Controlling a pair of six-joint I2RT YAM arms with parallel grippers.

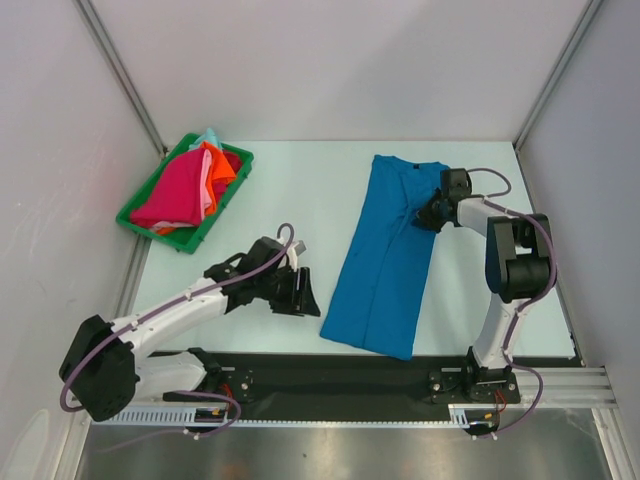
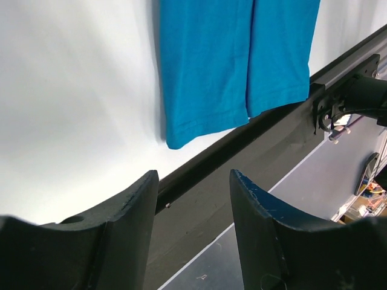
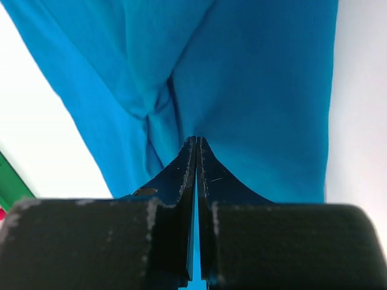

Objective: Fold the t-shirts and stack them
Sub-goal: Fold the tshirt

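A: How's the blue shirt (image 1: 385, 250) lying?
B: It's lying flat on the table (image 1: 300, 180), long axis running far-right to near-left. The right gripper (image 1: 428, 215) is sitting on its right edge near the far end, jaws pressed together, seemingly pinching cloth.
A: Left gripper (image 1: 303, 293)?
B: It's hanging agape and empty, just left of the near hem, so it's nearer that end.

Blue t-shirt (image 1: 385, 255) folded lengthwise, right tool (image 1: 424, 217) over it

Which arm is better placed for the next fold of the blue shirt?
Likely right. The right gripper is shut on the blue shirt near its far end; the left gripper hangs open and empty beside the near hem.
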